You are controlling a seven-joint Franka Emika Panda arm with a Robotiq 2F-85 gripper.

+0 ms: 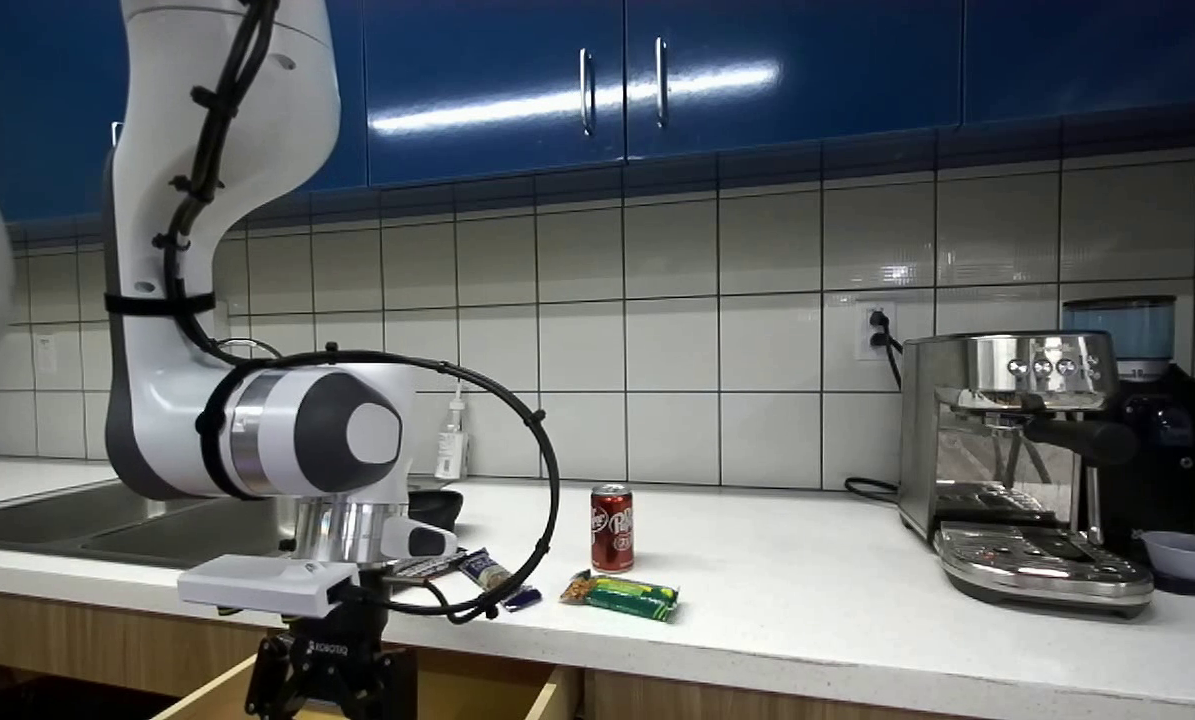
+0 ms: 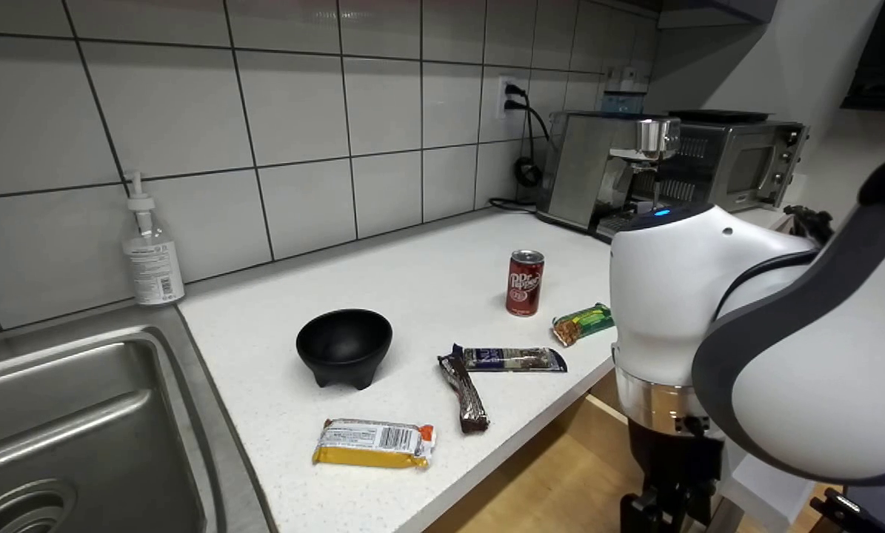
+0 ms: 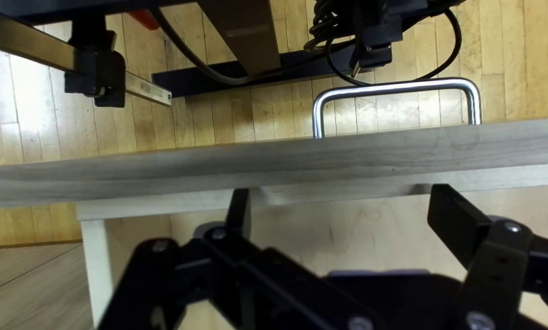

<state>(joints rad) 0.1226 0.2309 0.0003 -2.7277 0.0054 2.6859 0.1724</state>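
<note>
My gripper is open, with nothing between its fingers. In the wrist view it points down over an open wooden drawer, close behind the drawer's front panel. A metal handle sits on the panel's outer side. A thin lavender edge shows by the gripper's base; what it is I cannot tell. In both exterior views the gripper is low in front of the counter, at the drawer. Its fingertips are cut off or unclear there.
The counter bears a red can, a black bowl, a green-wrapped bar, a blue bar, a brown bar and a yellow-white bar. A sink, soap bottle and espresso machine stand around.
</note>
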